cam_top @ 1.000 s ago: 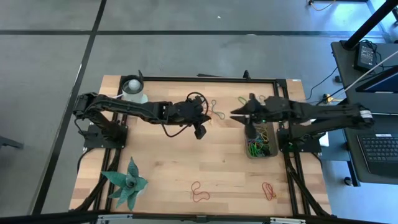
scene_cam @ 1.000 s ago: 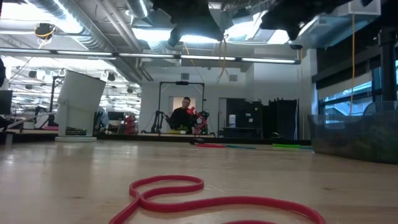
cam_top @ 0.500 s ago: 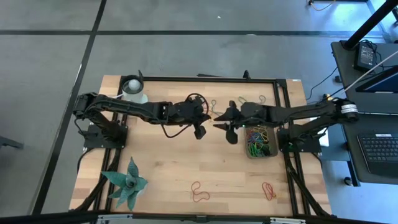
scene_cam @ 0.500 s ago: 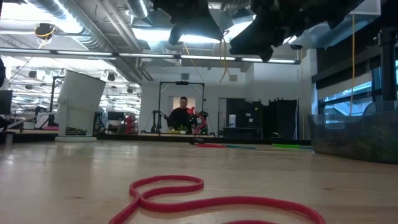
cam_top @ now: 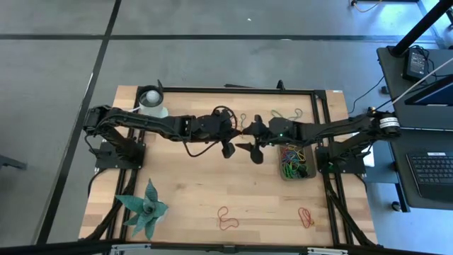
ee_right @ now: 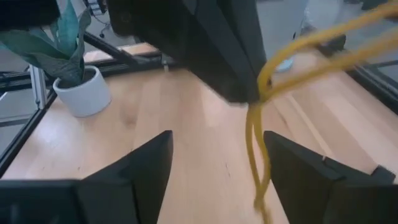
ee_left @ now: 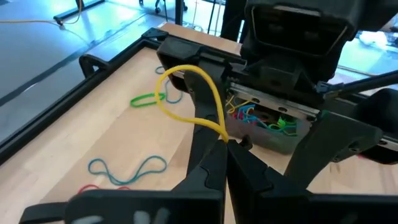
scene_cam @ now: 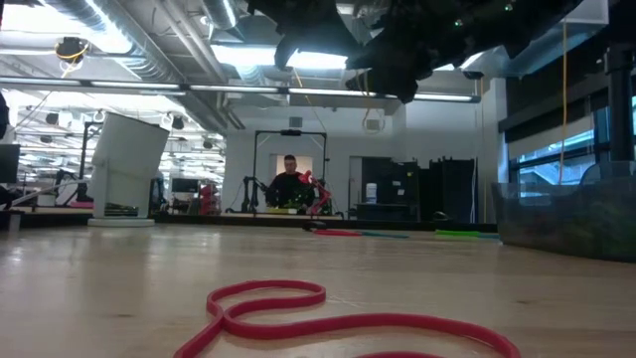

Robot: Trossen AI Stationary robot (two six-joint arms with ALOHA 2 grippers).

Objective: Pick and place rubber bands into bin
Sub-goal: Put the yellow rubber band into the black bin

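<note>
My left gripper (cam_top: 238, 132) hovers over the table's middle, shut on a yellow rubber band (ee_left: 186, 87). My right gripper (cam_top: 245, 139) faces it from the right, open. Its two fingers stand on either side of the yellow band (ee_right: 256, 143); whether they touch it I cannot tell. The dark grey bin (cam_top: 296, 161) lies at the table's right with several coloured rubber bands inside, and it shows again in the left wrist view (ee_left: 273, 132). Loose rubber bands lie on the wood: green (cam_top: 277, 113), blue, red (cam_top: 226, 218) and red (cam_top: 306, 217). My left gripper pinches one spot of the yellow loop (ee_left: 221, 133) between its two fingertips. The fingers reach roughly level from the table's left. The band is lifted clear of the table, and its free loop stands out beyond the fingertips into the gap of the right gripper.
A white cup (cam_top: 151, 101) stands at the far left corner and a green plant (cam_top: 144, 207) at the near left. A blue band (ee_left: 127, 168) and a green band (ee_left: 148, 99) lie near the far edge. A black frame (cam_top: 212, 90) borders the table.
My right gripper has gone from above the bin toward the table's left, up to the left gripper's fingertips, and now stands around the yellow band. My left gripper has kept still with the band held.
</note>
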